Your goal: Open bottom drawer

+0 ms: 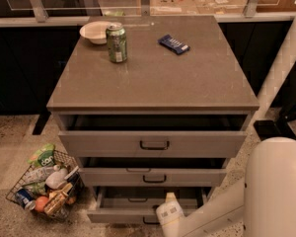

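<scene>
Bottom drawer [119,215], lowest in the cabinet [158,78], stands partly pulled out, its inside showing. Claw [168,215] sits at the drawer's front centre; its state cannot be told. Judged part-done: further pulling remains.

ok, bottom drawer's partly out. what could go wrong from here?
1. The end effector sits at the bottom drawer front, covering only the right end of its handle; hold unconfirmed, so it may slip off mid-pull.
2. The wire basket stands on the floor beside the drawer's left corner; a skewed pull could bump it.
3. The middle drawer and top drawer are ajar above; lifting the arm could catch them.
</scene>
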`<state>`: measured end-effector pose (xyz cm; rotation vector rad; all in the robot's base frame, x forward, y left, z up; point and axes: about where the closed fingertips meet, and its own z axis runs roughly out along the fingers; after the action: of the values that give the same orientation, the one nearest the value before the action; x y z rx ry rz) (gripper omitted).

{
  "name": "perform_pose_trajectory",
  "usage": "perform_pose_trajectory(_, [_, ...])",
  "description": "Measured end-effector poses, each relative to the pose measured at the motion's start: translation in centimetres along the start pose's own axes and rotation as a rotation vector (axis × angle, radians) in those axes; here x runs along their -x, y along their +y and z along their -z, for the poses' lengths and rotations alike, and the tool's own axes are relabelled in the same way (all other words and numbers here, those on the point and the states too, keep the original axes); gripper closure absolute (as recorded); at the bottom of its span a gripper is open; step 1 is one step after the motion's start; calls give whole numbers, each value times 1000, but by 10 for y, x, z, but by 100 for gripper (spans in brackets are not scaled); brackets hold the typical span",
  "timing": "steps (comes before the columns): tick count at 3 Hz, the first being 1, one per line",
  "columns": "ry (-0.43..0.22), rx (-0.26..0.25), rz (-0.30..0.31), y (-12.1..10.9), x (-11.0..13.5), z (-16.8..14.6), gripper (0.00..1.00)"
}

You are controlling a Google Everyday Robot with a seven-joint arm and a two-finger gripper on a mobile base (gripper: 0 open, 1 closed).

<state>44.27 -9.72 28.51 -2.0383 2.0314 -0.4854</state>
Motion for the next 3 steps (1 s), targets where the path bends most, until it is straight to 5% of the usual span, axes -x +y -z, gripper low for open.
perform_pose_trajectory(3, [1,-1,2,1,-1,-2,94])
